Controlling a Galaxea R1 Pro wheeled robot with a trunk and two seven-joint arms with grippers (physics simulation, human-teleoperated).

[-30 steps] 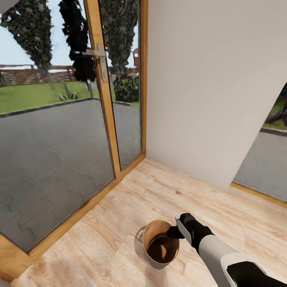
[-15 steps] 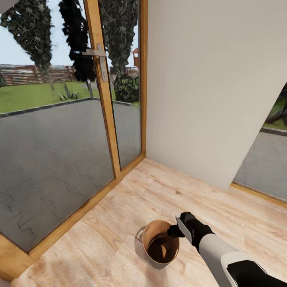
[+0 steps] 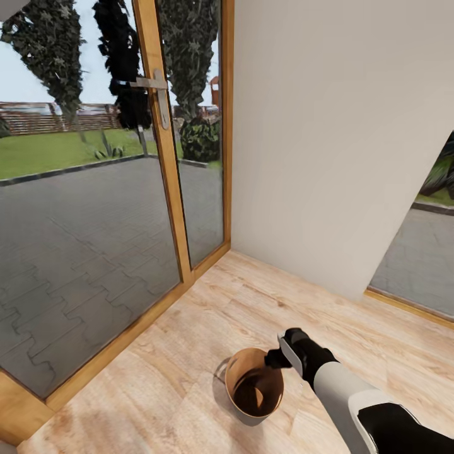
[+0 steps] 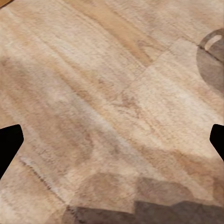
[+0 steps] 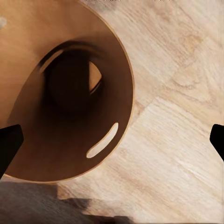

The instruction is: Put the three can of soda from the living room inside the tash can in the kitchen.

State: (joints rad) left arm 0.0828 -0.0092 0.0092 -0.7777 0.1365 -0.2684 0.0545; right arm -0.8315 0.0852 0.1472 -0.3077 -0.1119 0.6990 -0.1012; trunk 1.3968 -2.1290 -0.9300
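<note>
The trash can [image 3: 234,382] stands on the plank floor, brown outside and orange-brown inside. My right gripper [image 3: 276,359] hangs just above its right rim, pointing down. In the right wrist view the gripper [image 5: 112,144] is open with nothing between its fingers, and the trash can's inside wall [image 5: 100,116] lies below it. A dark rounded shape [image 5: 70,86] with an orange patch beside it rests deep in the shadowed bottom; I cannot tell it apart as cans. My left gripper [image 4: 112,144] is open over bare floor, with the grey shadow of the trash can [image 4: 212,51] at the side.
A wood-framed glass door [image 3: 157,157] with a metal handle [image 3: 156,85] stands to the left of the bin. A white wall [image 3: 328,139] rises behind it. A second glazed opening [image 3: 422,252] sits at the right. Plank floor [image 3: 189,353] surrounds the bin.
My right gripper has lifted slightly and drawn a little further from me above the bin's rim. The bin and the camera have stayed put.
</note>
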